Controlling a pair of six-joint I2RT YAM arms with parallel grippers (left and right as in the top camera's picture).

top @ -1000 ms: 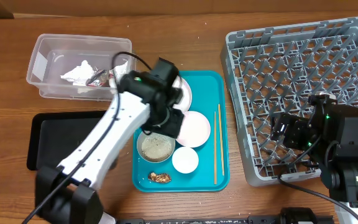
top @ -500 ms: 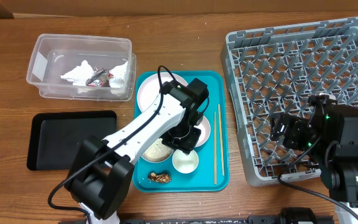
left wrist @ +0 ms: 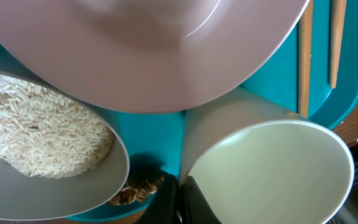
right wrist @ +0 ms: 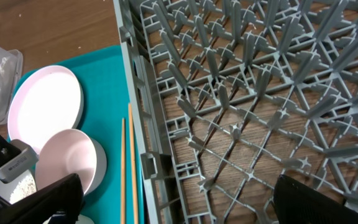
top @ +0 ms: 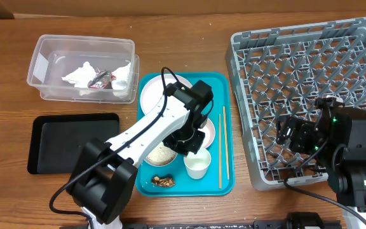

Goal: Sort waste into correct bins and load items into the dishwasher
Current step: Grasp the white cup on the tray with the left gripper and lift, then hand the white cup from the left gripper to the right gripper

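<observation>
plainly, a wooden table (top: 183,38) bears teal tray (top: 215,86), grey rack (top: 297,63).

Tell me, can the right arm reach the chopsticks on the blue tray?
Probably yes. The chopsticks lie bare along the tray's right edge, beside the rack where the right tool hovers open. The left arm is over the dishes, just left of them.

Teal plastic tray (top: 229,95): mid-table.
Wooden chopsticks (top: 222,149): on tray, along right edge.
White round cup (top: 197,166): tray front, right of rice bowl (top: 154,154).
Grey plastic dish rack (top: 297,35): right of tray.
Clear plastic bin (top: 84,39): left rear.
Black flat tray (top: 68,143): before bin.
</observation>
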